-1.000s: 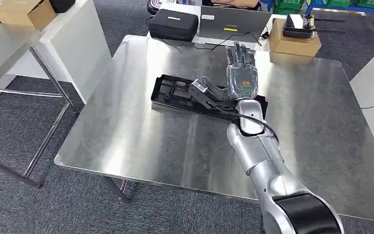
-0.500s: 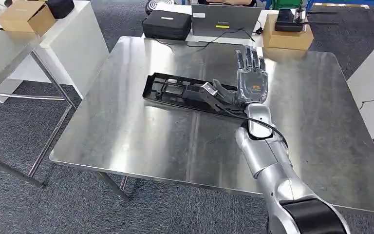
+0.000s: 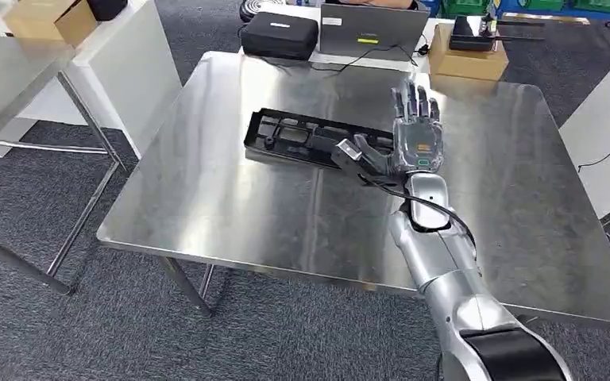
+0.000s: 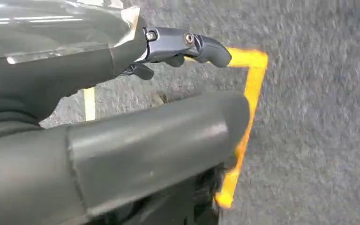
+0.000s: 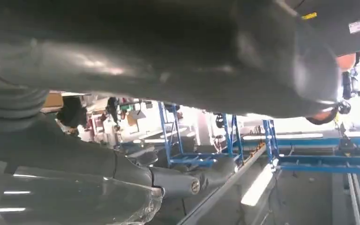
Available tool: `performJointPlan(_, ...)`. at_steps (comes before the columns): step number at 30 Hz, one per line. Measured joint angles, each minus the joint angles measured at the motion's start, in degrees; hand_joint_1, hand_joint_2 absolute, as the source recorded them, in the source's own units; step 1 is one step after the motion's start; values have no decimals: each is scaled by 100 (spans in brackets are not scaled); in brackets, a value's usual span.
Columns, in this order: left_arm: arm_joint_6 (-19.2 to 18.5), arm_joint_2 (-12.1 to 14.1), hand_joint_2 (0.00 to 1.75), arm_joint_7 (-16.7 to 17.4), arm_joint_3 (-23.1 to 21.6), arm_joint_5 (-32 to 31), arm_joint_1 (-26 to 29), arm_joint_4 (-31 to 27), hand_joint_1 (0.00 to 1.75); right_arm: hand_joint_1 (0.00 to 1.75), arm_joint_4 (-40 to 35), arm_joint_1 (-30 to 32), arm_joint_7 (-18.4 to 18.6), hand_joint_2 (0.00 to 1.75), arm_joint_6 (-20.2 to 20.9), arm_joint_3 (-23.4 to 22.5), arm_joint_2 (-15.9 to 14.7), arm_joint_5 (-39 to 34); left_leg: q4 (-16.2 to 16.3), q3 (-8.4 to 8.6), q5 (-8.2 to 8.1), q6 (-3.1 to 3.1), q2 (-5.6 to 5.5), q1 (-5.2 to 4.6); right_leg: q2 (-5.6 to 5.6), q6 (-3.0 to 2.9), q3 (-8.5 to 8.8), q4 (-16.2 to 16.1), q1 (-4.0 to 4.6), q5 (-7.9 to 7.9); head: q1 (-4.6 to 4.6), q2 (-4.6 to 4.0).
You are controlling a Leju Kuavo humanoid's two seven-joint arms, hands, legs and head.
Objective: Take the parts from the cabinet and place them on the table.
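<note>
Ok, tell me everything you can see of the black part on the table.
The black part is a long, flat, frame-like moulding, seemingly plastic, with ribs, cut-out openings and a raised rim. It lies flat on the steel table, toward the far half, running slantwise from the left toward the right hand. Its right end is hidden behind that hand's thumb and palm, so contact there cannot be judged; the fingers are spread and point away from the robot. Nothing else touches it.

A long black plastic tray part (image 3: 310,136) lies across the steel table (image 3: 222,206), whose near half is bare; a black case (image 3: 278,36), laptop (image 3: 369,33) and cardboard box (image 3: 469,59) line its far edge.
</note>
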Motion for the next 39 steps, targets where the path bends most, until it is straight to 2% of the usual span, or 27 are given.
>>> performJointPlan(2,-4,0,0,13,-7,-28,-10,0,0,0,-28,48,0,0,2,-15,-42,0,3,-142,104,9,4,-18,-1,-55,-266,903,0,-507,17,0)
performJointPlan(4,-15,-4,0,26,-9,-44,-15,0,0,0,-31,124,0,0,7,-48,-72,2,8,-292,218,8,4,-35,-1,16,-328,1437,2,-632,24,0)
performJointPlan(5,-15,-7,0,28,-9,-42,-15,0,0,0,-44,155,0,0,7,-63,-76,2,10,-362,269,2,4,-40,-1,66,-161,1305,3,-532,26,0)
performJointPlan(7,-15,-9,0,28,-9,-44,-23,0,0,0,-74,161,0,0,7,-81,-81,2,13,-472,364,-18,1,-55,-1,116,443,462,13,-266,28,0)
performJointPlan(8,-15,-13,0,28,-9,-44,-32,-2,0,0,-109,146,0,0,7,-83,-85,2,20,-506,414,-42,2,-58,0,62,886,-186,31,-262,26,0)
performJointPlan(9,-15,-22,0,28,-11,-44,-36,-7,0,0,-147,132,0,0,7,-85,-85,2,25,-563,454,-86,-2,-99,-9,-6,1130,-559,75,-373,28,0)
performJointPlan(11,-15,-20,0,33,-13,-44,-47,-7,0,0,-170,135,-2,0,9,-85,-85,7,4,-563,550,-141,12,-68,-9,-23,1044,-525,96,-304,0,0)
performJointPlan(13,-15,-28,0,33,-22,-44,-40,-7,0,0,-170,154,-2,0,15,-85,-92,7,-23,-599,636,-224,-8,-82,-19,-127,934,-568,50,-209,2,0)
performJointPlan(14,-13,-20,0,35,-33,-44,-40,-4,0,0,-170,135,-2,0,20,-85,-92,9,49,-668,486,-257,-21,-48,-44,-163,941,-570,10,-134,17,0)
performJointPlan(15,-13,-18,0,37,-44,-44,-39,-4,0,0,-173,131,-2,0,39,-85,-74,11,265,-753,171,-300,-12,-33,-47,-233,874,-569,7,-79,-26,0)
performJointPlan(17,-4,-18,0,39,-55,-44,-41,-4,0,0,-173,135,-13,0,59,-85,-68,17,1129,-1006,-506,-383,-9,9,-54,-256,724,-564,8,40,-48,0)
performJointPlan(18,2,-18,0,44,-63,-44,-41,-4,0,0,-170,137,-22,0,72,-87,-61,20,1568,-1103,-668,-418,-9,25,-55,-250,630,-559,8,114,-62,0)
performJointPlan(19,2,-15,0,46,-70,-42,-41,-4,0,0,-170,139,-22,0,79,-85,-59,26,1735,-1102,-634,-431,-8,38,-55,-240,558,-550,7,164,-59,0)
performJointPlan(21,2,-11,0,55,-79,-26,-42,-4,0,0,-170,139,-31,0,92,-87,-52,37,1535,-820,-262,-443,-5,65,-52,-198,391,-522,0,267,-66,0)
performJointPlan(22,2,-4,0,55,-81,-24,-44,-7,0,0,-170,138,-39,0,94,-87,-48,42,1131,-495,-75,-437,-4,79,-52,-174,314,-509,-2,324,-66,0)
performJointPlan(23,4,0,0,55,-83,-22,-51,-7,0,0,-170,132,-57,0,92,-87,-46,44,637,-117,-42,-426,-4,83,-50,-143,271,-495,-1,372,-66,0)
performJointPlan(24,15,0,0,57,-83,-4,-63,-11,0,0,-170,127,-70,0,92,-87,-35,48,193,193,-211,-406,-10,61,-48,-100,220,-488,31,401,-66,0)
performJointPlan(25,20,0,0,57,-83,13,-69,-13,0,0,-168,108,-83,0,90,-90,-26,52,-35,273,-263,-367,-38,51,-61,-58,204,-484,32,458,-48,0)
performJointPlan(28,20,2,0,68,-83,13,-49,-13,0,0,-162,96,-109,0,90,-85,15,61,-14,180,-171,-245,-37,-15,-66,81,194,-548,15,605,-48,0)
performJointPlan(29,20,-2,0,68,-83,20,-46,-11,0,0,-155,96,-109,0,90,-85,11,61,-103,115,-59,-135,-3,54,-52,114,112,-540,-20,593,-46,0)
performJointPlan(30,28,0,0,70,-81,24,-53,-13,0,0,-151,81,-118,0,90,-85,9,59,-92,72,13,-72,-3,24,-39,57,-12,-341,1,331,-51,0)
performJointPlan(32,33,9,0,70,-81,46,-56,-15,0,0,-127,67,-135,0,85,-83,18,57,-79,-78,127,-27,0,1,-35,-20,-278,543,-4,-225,33,0)
performJointPlan(34,33,7,0,70,-81,57,-43,-13,0,0,-89,69,-166,0,76,-83,22,48,-73,-231,239,-14,3,-26,-34,9,-471,1380,2,-526,41,0)
performJointPlan(35,35,7,0,66,-81,72,-37,-13,0,0,-61,68,-181,0,70,-83,35,42,-70,-298,292,-13,2,-38,-34,41,-401,1419,5,-493,39,0)
performJointPlan(37,37,7,0,57,-81,79,-27,-13,0,0,-17,62,-203,0,52,-83,50,20,-67,-409,383,-21,-8,-66,-34,113,169,716,15,-229,43,0)
performJointPlan(38,37,7,0,55,-81,79,-22,-13,0,0,-2,45,-207,0,46,-83,57,15,-65,-439,417,-27,-14,-78,-33,101,554,147,28,-112,46,0)
performJointPlan(39,39,0,0,52,-81,83,-16,-13,0,0,17,4,-208,0,39,-83,70,11,-63,-465,453,-44,-10,-77,-33,8,855,-402,50,-192,44,0)
